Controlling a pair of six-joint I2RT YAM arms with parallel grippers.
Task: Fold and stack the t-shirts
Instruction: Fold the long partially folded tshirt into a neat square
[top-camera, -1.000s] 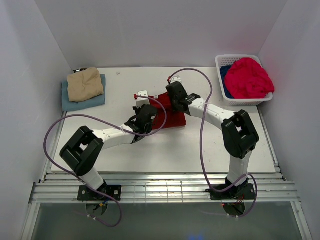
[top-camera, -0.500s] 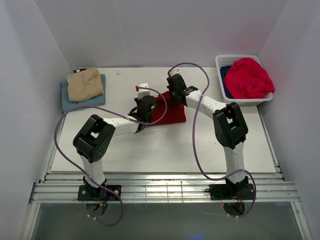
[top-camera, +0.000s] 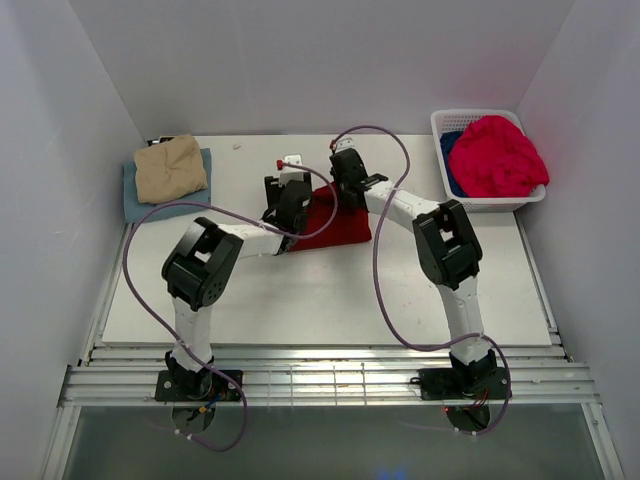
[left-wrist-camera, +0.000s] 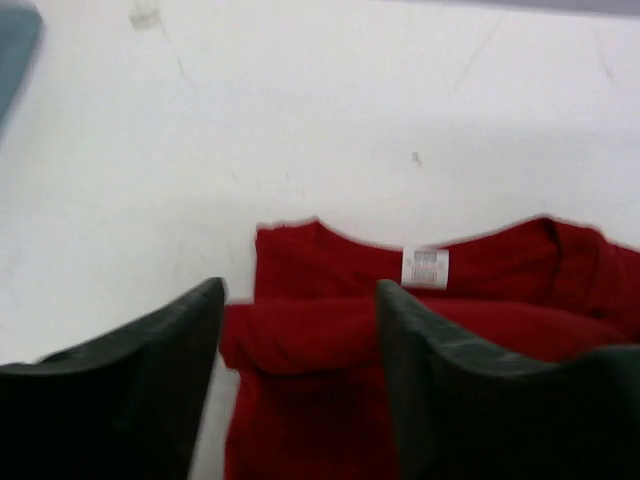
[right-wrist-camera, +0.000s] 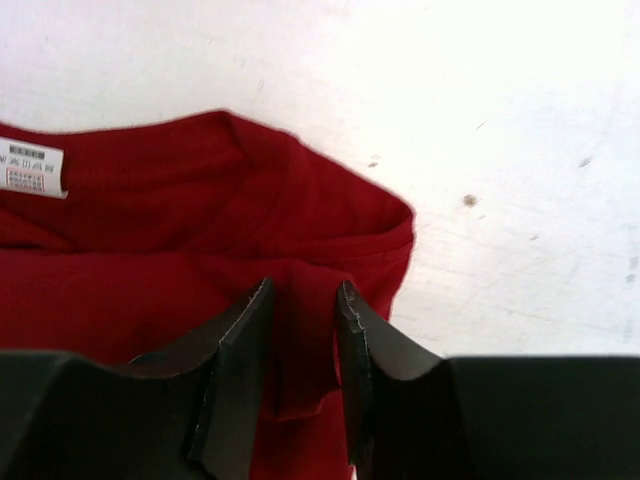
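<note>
Two shirts sit stacked at the table's (top-camera: 330, 290) far left, the tan shirt (top-camera: 170, 168) on the light blue shirt (top-camera: 150, 210). Mid-table lies the folded dark red shirt (top-camera: 345, 222), the left gripper (left-wrist-camera: 300, 300) above its left side with fingers spread wide and empty, the right gripper (right-wrist-camera: 303, 300) over its far edge with fingers narrowly parted, the cloth still between them. Far right, the white basket (top-camera: 475, 116) holds the pinkish-red shirt (top-camera: 495, 155) over the deep blue shirt (top-camera: 452, 165).
</note>
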